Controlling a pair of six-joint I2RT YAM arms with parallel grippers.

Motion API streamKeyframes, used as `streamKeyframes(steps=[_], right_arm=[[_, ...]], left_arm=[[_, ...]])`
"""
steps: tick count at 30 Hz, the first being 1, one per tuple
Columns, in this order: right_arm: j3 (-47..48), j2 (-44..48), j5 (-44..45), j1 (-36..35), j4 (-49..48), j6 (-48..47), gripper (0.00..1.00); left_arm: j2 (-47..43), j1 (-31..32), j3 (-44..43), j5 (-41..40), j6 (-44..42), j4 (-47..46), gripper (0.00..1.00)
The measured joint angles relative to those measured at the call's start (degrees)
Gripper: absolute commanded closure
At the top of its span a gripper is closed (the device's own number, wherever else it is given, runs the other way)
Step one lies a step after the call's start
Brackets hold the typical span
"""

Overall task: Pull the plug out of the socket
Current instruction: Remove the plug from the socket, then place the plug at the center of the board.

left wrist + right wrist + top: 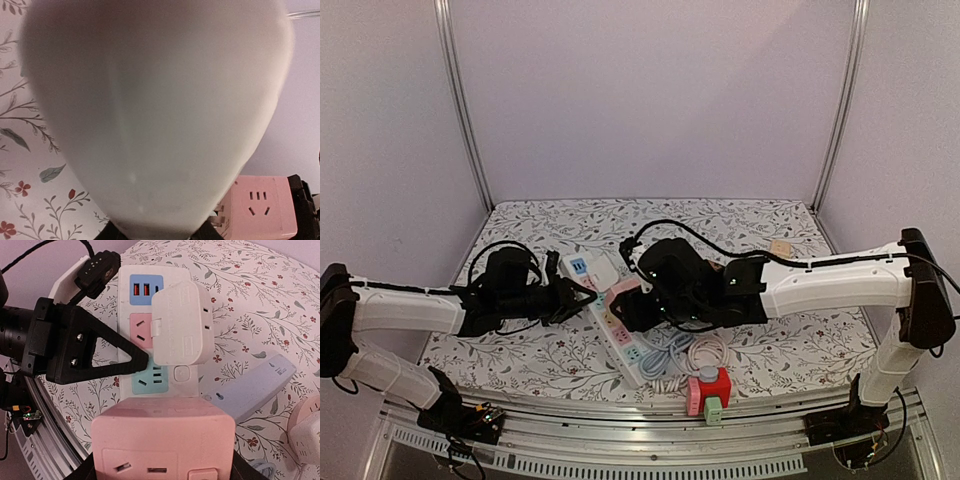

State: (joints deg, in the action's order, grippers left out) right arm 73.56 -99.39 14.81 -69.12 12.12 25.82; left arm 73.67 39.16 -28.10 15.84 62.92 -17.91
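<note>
Right claw (628, 303) grips one pink plug (162, 445) over one socket strip (182, 374)

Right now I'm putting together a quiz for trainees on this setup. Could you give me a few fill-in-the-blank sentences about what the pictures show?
1. The right gripper is shut on a ____ adapter cube.
2. The USB ports on the power strip sit in a ____ panel.
3. The black finger at the strip's side belongs to the ____ arm.

Missing words: pink; blue; left.
</note>
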Motion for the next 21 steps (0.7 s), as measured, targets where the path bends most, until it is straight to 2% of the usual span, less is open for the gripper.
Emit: streamKeyframes(steps=[13, 18, 21], right_arm=[[0.00, 1.57, 3.65, 0.09, 3.98, -0.15, 0.75], [-2.05, 9.97, 6.34, 2.01, 8.15, 0.48, 0.73], [-5.60, 17.90, 8.31, 7.21, 11.26, 2.08, 0.73]], left_arm=[[0.11, -0.22, 0.22, -0.50, 0.15, 0.85, 1.00], [-3.06, -0.66, 0.83, -1.27, -1.84, 2.32, 1.00], [-5.70, -1.49, 1.60, -1.40, -3.32, 3.26, 1.00]])
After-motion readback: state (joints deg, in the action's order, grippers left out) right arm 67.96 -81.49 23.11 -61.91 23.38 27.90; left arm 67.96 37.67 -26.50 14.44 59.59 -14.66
